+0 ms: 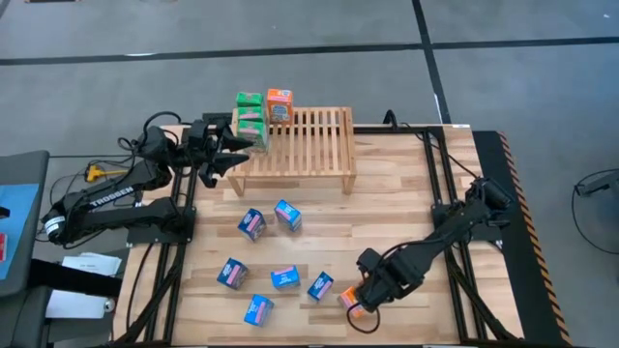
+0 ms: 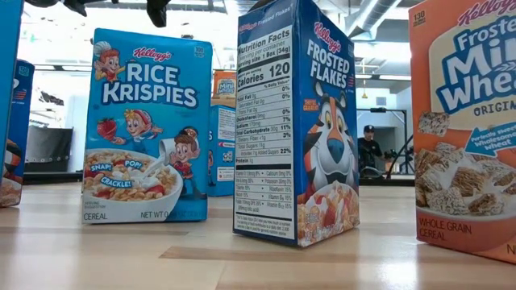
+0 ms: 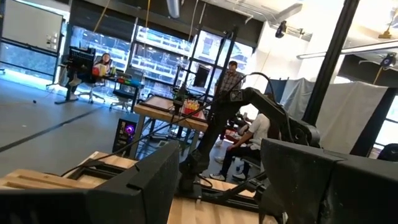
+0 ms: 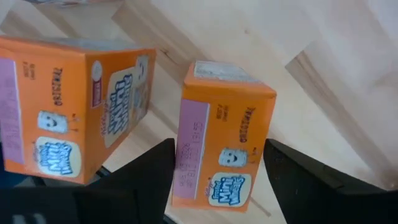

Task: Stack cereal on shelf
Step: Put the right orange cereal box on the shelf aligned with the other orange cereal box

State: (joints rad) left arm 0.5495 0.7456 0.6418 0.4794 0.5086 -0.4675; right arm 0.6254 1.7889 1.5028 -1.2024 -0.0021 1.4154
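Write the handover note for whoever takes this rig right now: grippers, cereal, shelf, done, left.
Right gripper: low at the table's front right, fingers either side of an orange box, closing, not yet lifted. A second orange box sits beside it.
Left gripper: open, empty, by the shelf's left end.
Done: three green boxes and one orange box on the shelf's left end.
Left: six blue boxes on the table in front of the shelf, plus both orange ones.

blue cereal boxes [image 1: 251, 224]: six
green cereal boxes [image 1: 250, 101]: three
orange cereal boxes [image 4: 222, 155]: three
shelf [image 1: 302, 145]: one
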